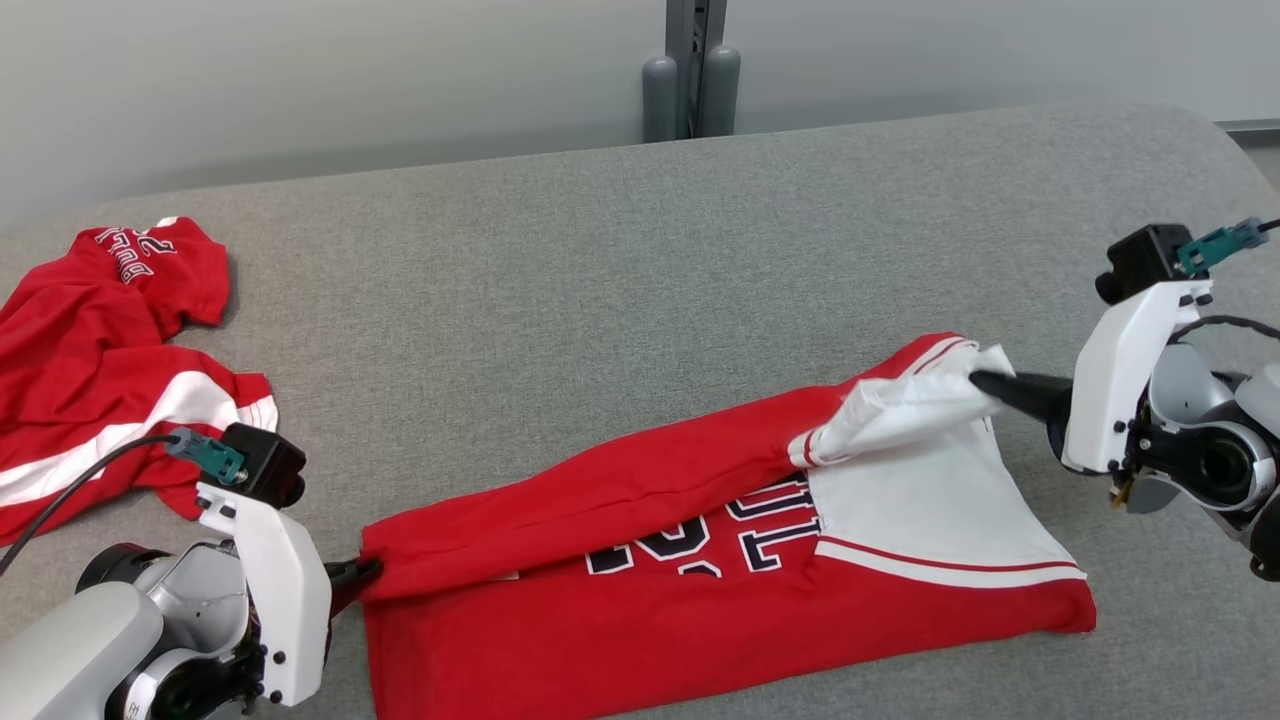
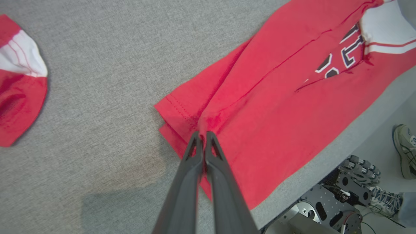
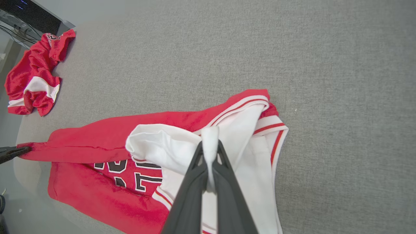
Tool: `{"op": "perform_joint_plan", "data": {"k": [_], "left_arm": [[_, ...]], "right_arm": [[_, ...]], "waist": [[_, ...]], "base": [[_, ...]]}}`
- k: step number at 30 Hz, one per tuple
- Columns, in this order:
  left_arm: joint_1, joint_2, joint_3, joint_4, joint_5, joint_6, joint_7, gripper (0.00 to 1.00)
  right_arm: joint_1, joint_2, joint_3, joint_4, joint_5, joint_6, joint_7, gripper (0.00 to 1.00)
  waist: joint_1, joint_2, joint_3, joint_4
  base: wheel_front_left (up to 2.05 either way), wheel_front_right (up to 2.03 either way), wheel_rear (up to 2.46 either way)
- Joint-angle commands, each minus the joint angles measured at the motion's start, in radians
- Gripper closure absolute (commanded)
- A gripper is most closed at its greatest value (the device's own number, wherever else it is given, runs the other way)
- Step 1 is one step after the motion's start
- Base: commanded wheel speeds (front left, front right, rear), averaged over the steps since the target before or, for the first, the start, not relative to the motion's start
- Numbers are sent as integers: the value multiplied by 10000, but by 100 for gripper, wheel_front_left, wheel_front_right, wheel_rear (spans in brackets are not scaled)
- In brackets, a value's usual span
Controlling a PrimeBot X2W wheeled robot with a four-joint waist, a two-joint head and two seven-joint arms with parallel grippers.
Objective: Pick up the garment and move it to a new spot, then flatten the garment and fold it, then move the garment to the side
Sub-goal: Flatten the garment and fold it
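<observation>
Both arms are clamped on cloth: the left gripper (image 1: 365, 572) pinches the red hem corner of the garment (image 1: 700, 610), and the right gripper (image 1: 985, 383) pinches the bunched white sleeve end at the opposite side. The garment lies across the near part of the table (image 1: 600, 280), lettering up. Its far long edge is lifted and rolled toward the robot between the two grips. A second garment (image 1: 90, 340) lies crumpled at the far left, well apart.

Step in hand, by judgement: a lengthwise fold. Procedure:
1. Move both grippers together, at equal height and pace, with the held edge taut and straight.
2. Carry that edge over to the garment's middle, short of the near edge, before lowering.
3. Release only once the cloth rests flat on the layer below.
4. Do not over-tension; the bunched sleeve may slip from its pinch.
</observation>
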Motion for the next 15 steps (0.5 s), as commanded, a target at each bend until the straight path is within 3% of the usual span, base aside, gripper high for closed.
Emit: {"op": "perform_joint_plan", "data": {"k": [1, 12, 13, 14, 15], "left_arm": [[84, 52, 4, -22, -41, -24, 40, 100], [158, 129, -132, -181, -252, -16, 455, 100], [171, 122, -133, -175, -256, -1, 445, 46], [192, 105, -136, -167, -263, 19, 428, 0], [224, 82, -141, -152, -288, 44, 421, 0]], "right_arm": [[107, -44, 46, 70, 92, 6, 127, 100], [301, 8, 356, 392, 500, 6, 1426, 100], [333, 15, 387, 408, 522, 6, 1507, 100], [327, 19, 395, 423, 529, 6, 1542, 80], [334, 32, 387, 420, 535, 6, 1540, 9]], "waist": [[-1, -1, -25, -18], [-1, -1, -85, 18], [-1, -1, -95, 25], [-1, -1, -108, 33], [-1, -1, -125, 40]], "base": [[0, 0, 0], [0, 0, 0], [0, 0, 0], [0, 0, 0], [0, 0, 0]]}}
